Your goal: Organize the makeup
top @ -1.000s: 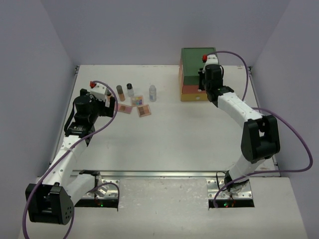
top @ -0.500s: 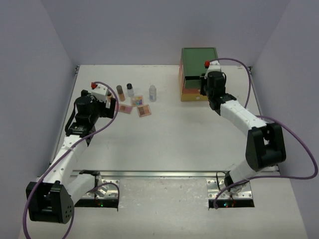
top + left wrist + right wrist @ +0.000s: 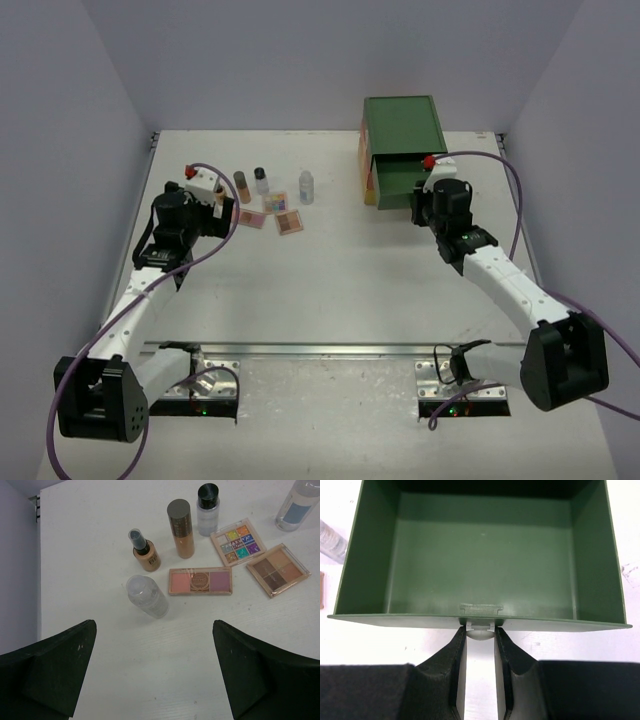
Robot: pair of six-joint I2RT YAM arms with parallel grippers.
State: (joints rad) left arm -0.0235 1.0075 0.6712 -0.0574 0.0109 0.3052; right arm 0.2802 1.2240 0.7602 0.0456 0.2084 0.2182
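The makeup lies in a cluster at the back left of the table. It holds an amber bottle [image 3: 145, 556], a taller amber tube [image 3: 181, 529], clear bottles [image 3: 146, 596] [image 3: 207, 509] [image 3: 306, 187], and three flat palettes [image 3: 200, 581] [image 3: 239, 541] [image 3: 278, 570]. My left gripper [image 3: 154, 626] hangs open just short of them, with nothing between its fingers; it also shows from above [image 3: 216, 197]. My right gripper [image 3: 480, 632] is shut on the small pale knob [image 3: 481, 631] of the green drawer [image 3: 395, 617]. That drawer is pulled out and holds nothing.
The drawer chest [image 3: 402, 122], green on top with orange and yellow sides, stands at the back right. Its green drawer [image 3: 398, 180] juts out toward the right arm. Walls close in the table on the left, back and right.
My right arm has drawn back toward the near edge, pulling the green drawer out of the chest. The left arm has barely moved.
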